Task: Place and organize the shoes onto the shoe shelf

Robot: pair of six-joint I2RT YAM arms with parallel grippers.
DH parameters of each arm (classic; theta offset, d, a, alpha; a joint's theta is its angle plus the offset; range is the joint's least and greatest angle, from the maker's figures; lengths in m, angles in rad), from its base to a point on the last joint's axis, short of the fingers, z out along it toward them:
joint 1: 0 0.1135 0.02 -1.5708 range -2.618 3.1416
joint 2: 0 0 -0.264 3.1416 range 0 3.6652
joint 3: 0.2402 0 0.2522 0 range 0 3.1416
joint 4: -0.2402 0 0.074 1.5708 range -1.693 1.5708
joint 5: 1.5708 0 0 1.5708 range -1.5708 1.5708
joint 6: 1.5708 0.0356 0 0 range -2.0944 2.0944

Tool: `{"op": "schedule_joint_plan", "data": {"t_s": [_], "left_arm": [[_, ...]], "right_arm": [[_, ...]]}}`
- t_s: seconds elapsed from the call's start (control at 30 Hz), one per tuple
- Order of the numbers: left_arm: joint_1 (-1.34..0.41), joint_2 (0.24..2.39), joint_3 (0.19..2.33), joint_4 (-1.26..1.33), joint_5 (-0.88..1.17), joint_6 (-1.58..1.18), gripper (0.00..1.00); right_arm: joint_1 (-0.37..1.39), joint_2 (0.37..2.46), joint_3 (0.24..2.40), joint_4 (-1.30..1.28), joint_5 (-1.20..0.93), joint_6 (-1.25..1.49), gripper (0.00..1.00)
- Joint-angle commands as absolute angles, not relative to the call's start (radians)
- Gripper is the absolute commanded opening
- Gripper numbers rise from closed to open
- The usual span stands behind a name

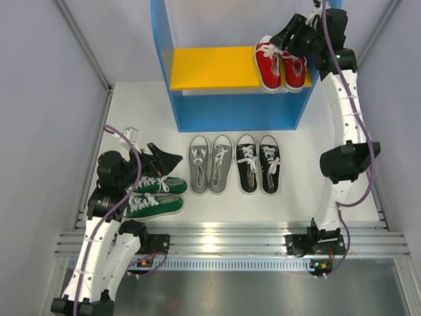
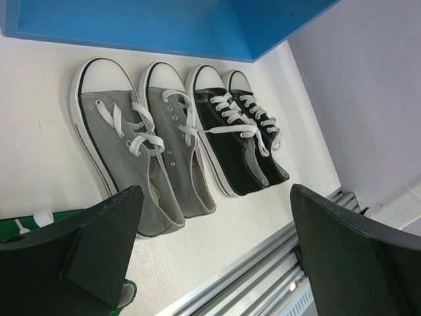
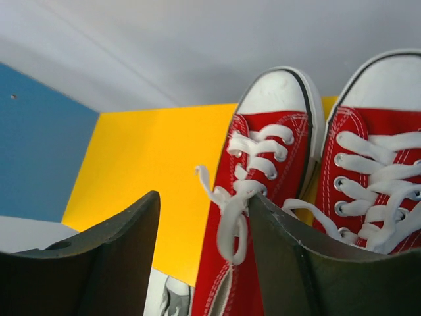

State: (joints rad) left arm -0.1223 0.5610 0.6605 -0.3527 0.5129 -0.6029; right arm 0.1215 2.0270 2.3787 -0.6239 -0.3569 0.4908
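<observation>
Pair of red canvas sneakers with white laces (image 1: 279, 64) sits on yellow middle board (image 1: 210, 66) of blue-sided open shoe shelf (image 1: 162, 39), at right end.
One pair of four shelved.

Left to do:
- Grey canvas pair (image 1: 210, 163) and black canvas pair (image 1: 258, 163), side by side on white table (image 1: 131, 112) just before shelf.
- Green canvas pair (image 1: 154, 195), near table's left edge.

Grippers:
- Right gripper (image 3: 204, 197) at red pair, jaws spread. Cannot tell whether one finger is inside shoe.
- Left gripper (image 2: 214, 197) above green pair, jaws wide, empty.

Shelf's lower level hidden under board. Green pair partly covered by left arm.
</observation>
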Motion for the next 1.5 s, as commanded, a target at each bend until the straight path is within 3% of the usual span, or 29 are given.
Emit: {"op": "schedule_joint_plan", "data": {"t_s": [0.0, 0.23, 0.33, 0.37, 0.5, 0.7, 0.93, 1.17, 1.47], "left_arm": [[-0.124, 0.568, 0.693, -0.328, 0.506, -0.592, 0.99], [-0.124, 0.597, 0.715, -0.327, 0.485, -0.609, 0.99], [-0.124, 0.640, 0.738, -0.314, 0.479, -0.623, 0.99], [-0.124, 0.649, 0.739, -0.292, 0.494, -0.630, 0.99], [-0.126, 0.692, 0.741, -0.264, 0.502, -0.643, 0.99], [-0.130, 0.741, 0.727, -0.249, 0.499, -0.640, 0.99], [-0.155, 0.790, 0.698, -0.184, 0.511, -0.690, 0.99], [-0.158, 0.730, 0.664, -0.184, 0.503, -0.684, 0.99], [-0.158, 0.721, 0.618, -0.184, 0.500, -0.683, 0.99]], "right_arm": [[0.118, 1.895, 2.415, -0.525, -0.361, 0.491, 0.57], [0.202, 1.666, 2.286, -0.523, -0.240, 0.341, 0.62], [0.369, 1.441, 2.033, -0.453, -0.064, 0.189, 0.63], [0.421, 1.377, 1.850, -0.425, -0.020, 0.167, 0.64], [0.566, 1.040, 1.401, -0.302, 0.110, 0.204, 0.64], [0.682, 0.816, 0.965, -0.373, 0.287, 0.291, 0.63], [0.696, 0.850, 0.739, -0.367, 0.407, 0.363, 0.63], [0.595, 0.974, 0.582, -0.158, 0.258, 0.403, 0.62], [0.663, 0.813, 0.256, 0.185, 0.448, 0.486, 0.60]]}}
